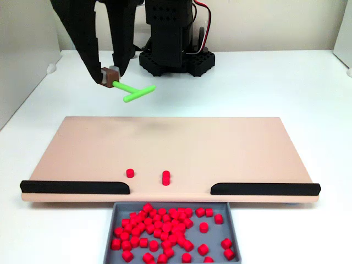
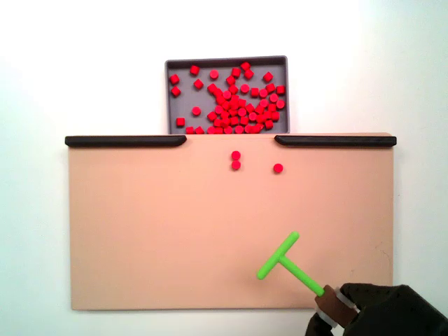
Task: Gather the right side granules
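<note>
Gripper [image 1: 111, 77] is clamped on the stem end of the green T-stick [image 1: 135, 91], apparently held above the board's [image 1: 82, 148] far edge; height is hard to judge. Three granules [image 2: 236, 160] lie near the gap between the black rails [image 2: 126, 141], just short of the grey tray [image 2: 168, 98]. From the T's crossbar they lie well across the board, toward the tray. Crossbar is skewed to the rails, so the sweep likely needs squaring first.

granules [image 2: 236, 160]: you are looking at bright red
pellets in tray [image 2: 238, 105]: showing the same red
tray [image 2: 227, 61]: showing plain grey
T-shaped stick [image 2: 285, 260]: showing lime green
board [image 2: 161, 231]: showing pale peach
rails [image 2: 126, 141]: showing black
table [image 2: 35, 210]: showing white
gripper [image 1: 110, 77]: showing black, pale grey at the tips
</note>
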Robot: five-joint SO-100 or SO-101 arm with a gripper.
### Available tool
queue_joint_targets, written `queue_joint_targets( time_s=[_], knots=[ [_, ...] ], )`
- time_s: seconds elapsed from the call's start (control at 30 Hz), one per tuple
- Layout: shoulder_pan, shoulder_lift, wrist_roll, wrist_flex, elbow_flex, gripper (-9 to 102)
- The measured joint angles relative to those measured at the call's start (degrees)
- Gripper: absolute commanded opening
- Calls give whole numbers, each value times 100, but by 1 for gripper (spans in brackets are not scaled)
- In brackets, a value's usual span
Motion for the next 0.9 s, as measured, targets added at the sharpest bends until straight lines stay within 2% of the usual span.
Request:
queue_joint_targets(
  time_s=[0.4, 0.6, 0.9],
  knots=[
    [369, -738, -2417, -35, -519, 0],
    [483, -1274, -2522, -44, -1011, 0],
    [483, -1635, -2522, -545, -1090, 0]
  ],
)
